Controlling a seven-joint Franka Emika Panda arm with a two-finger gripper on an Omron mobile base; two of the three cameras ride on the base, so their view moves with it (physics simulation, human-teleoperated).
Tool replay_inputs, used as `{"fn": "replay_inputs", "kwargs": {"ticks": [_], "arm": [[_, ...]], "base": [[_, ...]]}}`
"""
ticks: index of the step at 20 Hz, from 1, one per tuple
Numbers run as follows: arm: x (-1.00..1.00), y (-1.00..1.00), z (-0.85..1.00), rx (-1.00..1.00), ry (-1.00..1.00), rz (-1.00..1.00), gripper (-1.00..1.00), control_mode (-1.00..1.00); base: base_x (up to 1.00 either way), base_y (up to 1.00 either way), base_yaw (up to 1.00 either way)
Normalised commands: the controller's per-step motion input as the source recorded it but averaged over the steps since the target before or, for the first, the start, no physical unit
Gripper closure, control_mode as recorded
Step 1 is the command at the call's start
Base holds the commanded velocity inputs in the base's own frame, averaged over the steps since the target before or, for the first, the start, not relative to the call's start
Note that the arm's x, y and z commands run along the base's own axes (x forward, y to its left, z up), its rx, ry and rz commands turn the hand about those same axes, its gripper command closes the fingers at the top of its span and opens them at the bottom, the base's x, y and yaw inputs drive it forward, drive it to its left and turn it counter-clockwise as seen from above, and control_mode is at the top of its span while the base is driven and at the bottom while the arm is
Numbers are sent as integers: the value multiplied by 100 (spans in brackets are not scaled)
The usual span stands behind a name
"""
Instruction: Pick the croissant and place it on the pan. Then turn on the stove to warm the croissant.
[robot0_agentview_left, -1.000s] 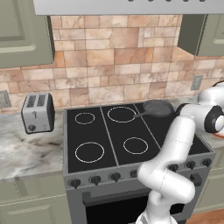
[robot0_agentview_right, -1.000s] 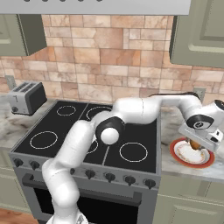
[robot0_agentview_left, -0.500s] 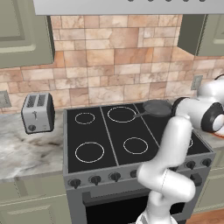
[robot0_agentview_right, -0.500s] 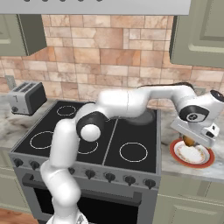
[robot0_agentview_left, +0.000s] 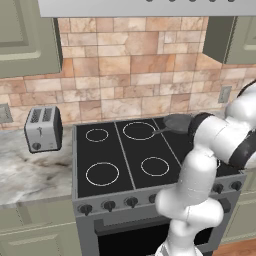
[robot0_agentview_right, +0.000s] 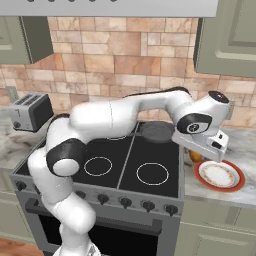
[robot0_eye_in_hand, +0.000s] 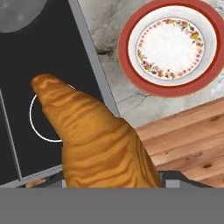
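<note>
The orange-brown croissant (robot0_eye_in_hand: 100, 140) sits between my fingers right in front of the hand camera, lifted above the stove's right edge. From the right base, a bit of the croissant (robot0_agentview_right: 195, 156) shows under my gripper (robot0_agentview_right: 197, 153), which is shut on it. The dark grey pan (robot0_agentview_right: 157, 131) rests on the back right burner of the black stove (robot0_agentview_right: 125, 165), just left of and behind my hand. It also appears as the pan (robot0_agentview_left: 177, 121) behind my arm and as a grey patch, the pan (robot0_eye_in_hand: 17, 13), in the hand view's upper left corner.
A white plate with a red-orange rim (robot0_agentview_right: 220, 176) lies bare on the counter right of the stove, seen too as the plate (robot0_eye_in_hand: 171, 46). Dark knobs (robot0_agentview_right: 125, 202) line the stove front. A silver toaster (robot0_agentview_left: 43, 128) stands on the left counter.
My hand has swung left from above the plate to the stove's right edge, carrying the croissant. The arm's elbow has swung left over the cooktop.
</note>
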Motion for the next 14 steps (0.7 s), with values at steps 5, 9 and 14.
{"fn": "replay_inputs", "kwargs": {"ticks": [5,9,14], "arm": [[-29,79,22,-14,0,0,100,-100],[-20,76,31,-10,1,0,100,-100],[-11,65,38,-7,5,0,100,-100]], "base": [[0,0,0],[0,0,0],[0,0,0]]}}
